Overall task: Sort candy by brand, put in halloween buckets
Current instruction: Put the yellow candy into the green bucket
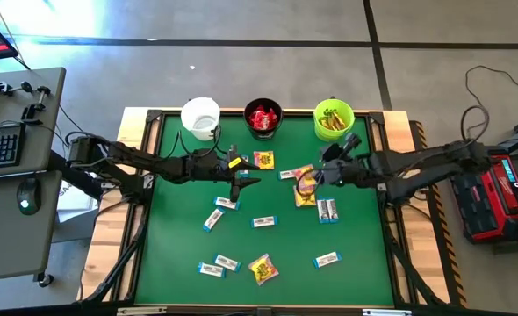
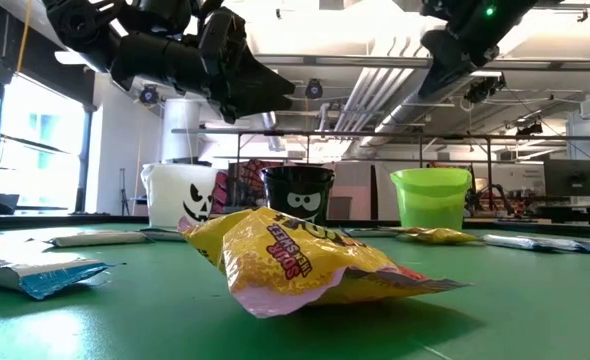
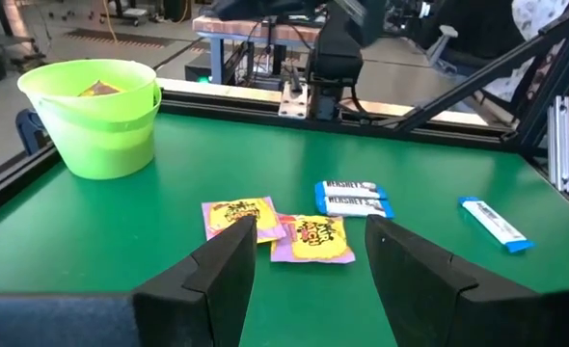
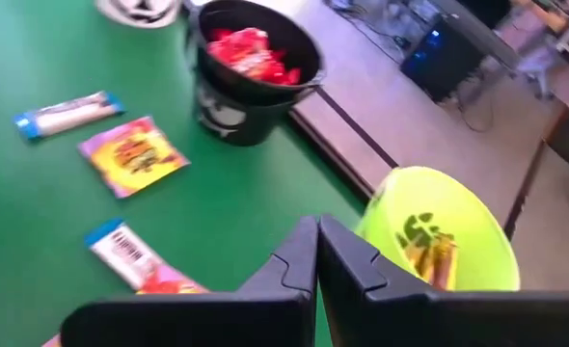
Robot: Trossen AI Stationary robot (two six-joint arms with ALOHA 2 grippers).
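Low view, yellow packet (image 2: 305, 262) reads "SOUR", left tool (image 3: 309, 265) apart, right tool (image 4: 316, 253) together

Bright, even light falls on my bench (image 1: 276, 254) from ceiling fixtures, which glare white in the low view; a window at that view's edge is blown out too. Shadows under the packets are soft and short. My right wrist view is smeared with blur, and the nearest yellow packet (image 2: 305, 265) looms slightly soft.
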